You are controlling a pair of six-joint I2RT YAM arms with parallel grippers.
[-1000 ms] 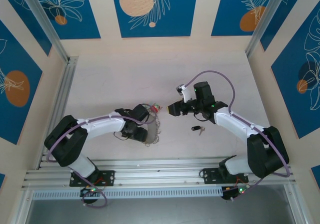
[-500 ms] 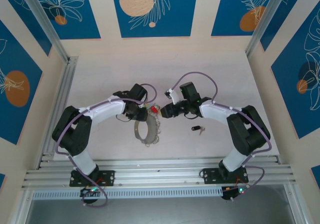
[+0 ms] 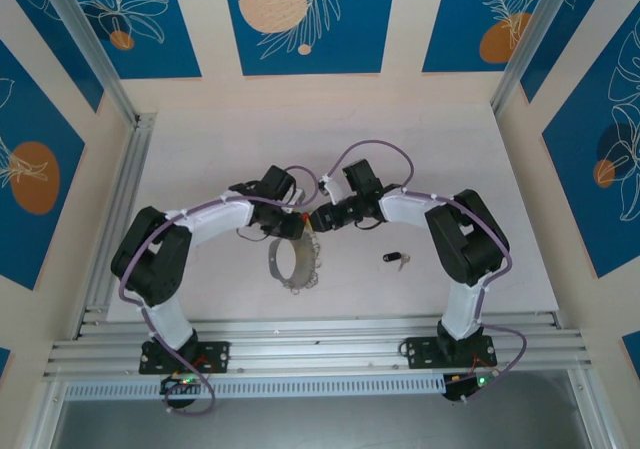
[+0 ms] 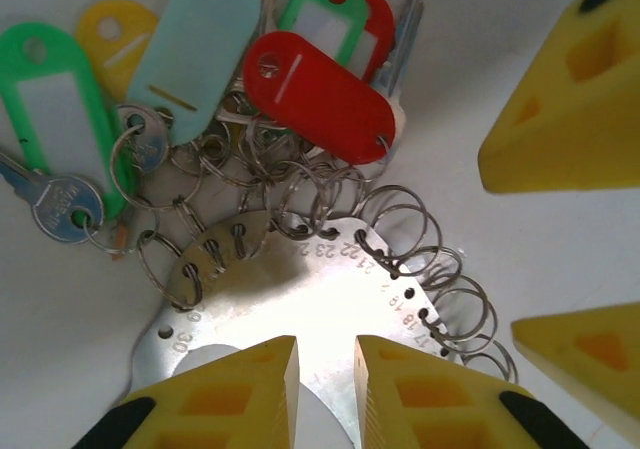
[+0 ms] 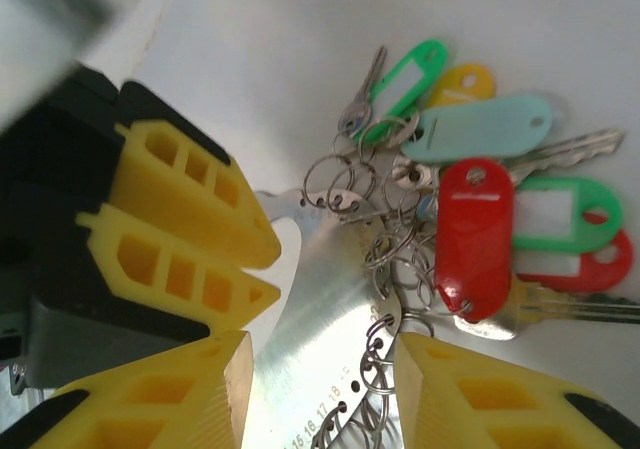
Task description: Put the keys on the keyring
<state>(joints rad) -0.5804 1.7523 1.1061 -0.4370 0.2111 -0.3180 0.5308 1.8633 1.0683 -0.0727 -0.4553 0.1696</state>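
Left claw (image 4: 325, 357) hovers part-open above the keyring (image 4: 290, 291); right claw (image 5: 322, 354) stands half-open astride it beside the tagged keys (image 5: 565, 150); one key (image 3: 395, 260) lies apart on the desk (image 3: 200, 149).

Light: we see bright, even light from above on the table (image 3: 430, 149).
Shadows: soft and short beneath the arms (image 3: 205, 217).
Glare: we lose part of the keyring (image 4: 300, 304) to white shine at the left wrist.
Focus: key tags (image 4: 318, 94) crisp; yellow fingers (image 4: 235, 394) at the edges soft.
Blur: we note a grey smear in the right wrist view's upper-left corner.
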